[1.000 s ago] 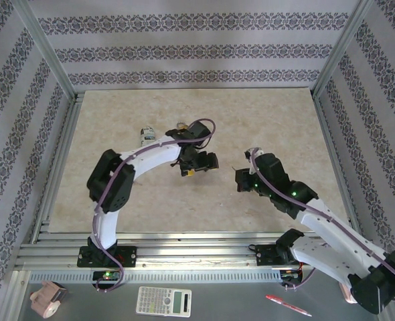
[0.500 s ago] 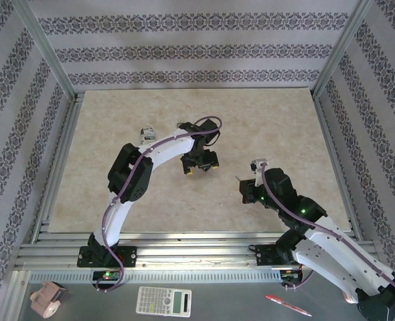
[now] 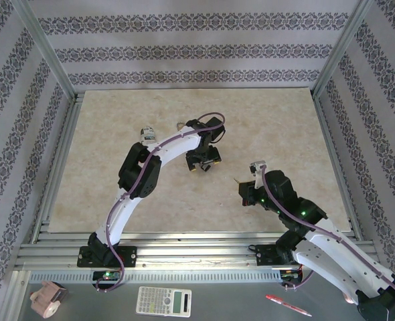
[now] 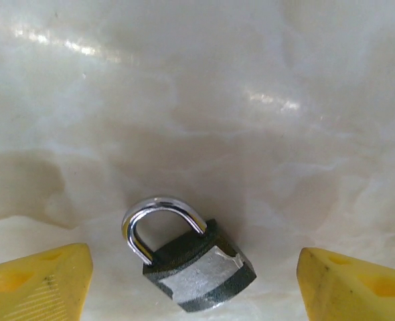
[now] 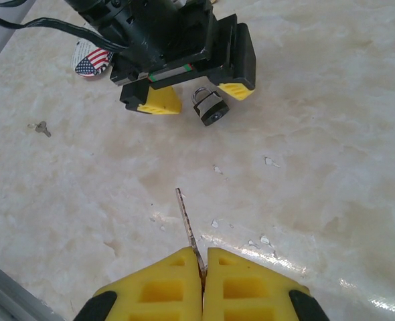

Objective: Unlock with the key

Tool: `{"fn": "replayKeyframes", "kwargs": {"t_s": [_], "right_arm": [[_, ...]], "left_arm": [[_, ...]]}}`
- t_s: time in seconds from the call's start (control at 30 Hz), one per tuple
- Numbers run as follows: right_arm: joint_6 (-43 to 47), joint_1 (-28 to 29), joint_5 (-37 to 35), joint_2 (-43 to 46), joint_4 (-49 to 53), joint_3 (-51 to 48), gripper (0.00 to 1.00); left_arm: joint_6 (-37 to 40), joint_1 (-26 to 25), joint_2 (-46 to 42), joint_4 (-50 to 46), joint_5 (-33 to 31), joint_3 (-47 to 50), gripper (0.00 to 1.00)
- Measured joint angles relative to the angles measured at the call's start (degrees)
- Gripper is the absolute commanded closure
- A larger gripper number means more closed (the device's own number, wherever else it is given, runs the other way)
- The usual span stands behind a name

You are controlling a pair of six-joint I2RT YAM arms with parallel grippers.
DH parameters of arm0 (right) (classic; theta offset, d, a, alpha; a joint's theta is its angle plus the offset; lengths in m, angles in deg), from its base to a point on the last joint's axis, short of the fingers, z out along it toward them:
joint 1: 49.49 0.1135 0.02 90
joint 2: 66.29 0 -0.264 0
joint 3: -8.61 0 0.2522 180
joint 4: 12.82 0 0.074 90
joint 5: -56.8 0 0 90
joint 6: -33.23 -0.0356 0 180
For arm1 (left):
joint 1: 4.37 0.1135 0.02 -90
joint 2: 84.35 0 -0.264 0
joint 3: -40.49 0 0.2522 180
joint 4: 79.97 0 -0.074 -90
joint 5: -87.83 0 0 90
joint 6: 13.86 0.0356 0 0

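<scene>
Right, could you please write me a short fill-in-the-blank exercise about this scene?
1. The right gripper is shut on a thin metal ___.
2. The left gripper stands ___, a finger on either side of the dark-grey padlock.
3. The padlock lies on the ___.
Missing: key; open; table.

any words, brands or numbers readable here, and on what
No text can be read as words.
Calculator: keys and display too small to read.
Flag label: a stars-and-stripes picture; any print on it is blurred.
Padlock: no marking shows on its face.
</scene>
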Motion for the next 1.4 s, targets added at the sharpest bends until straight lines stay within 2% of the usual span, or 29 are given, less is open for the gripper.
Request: {"fn": "replayKeyframes", "kwargs": {"t_s": [0.17,0.33,0.63,1.0,1.17,1.4], "right_arm": [[-0.02,0.00,0.46,1.42,-0.66,-1.25,1.00],[-0.02,0.00,0.66,2.25,-0.66,-1.92,1.00],[-0.02,0.00,0.68,2.71,-0.83,-2.67,1.00],[-0.07,0.00,0.85,2.84,-1.09,-2.78,1.00],[-0.09,0.00,0.87,2.73,-1.14,-2.78,1.00],[-0.13,0.00,1.20,2.32,-1.16,-2.78,1.00]], "left_arm": [[0.00,-0.04,0.90,-1.27,-0.44,-0.92,0.25],[0.68,-0.11,1.22,-2.49,-1.07,-1.25,0.36],[2.89,-0.20,1.40,-3.41,-1.29,-1.53,0.37],[3.50,-0.31,1.44,-3.43,-1.25,-1.53,0.44],[3.52,-0.39,1.53,-3.63,-1.46,-1.53,0.50],[3.76,-0.59,1.64,-4.31,-2.16,-1.55,0.63]]}}
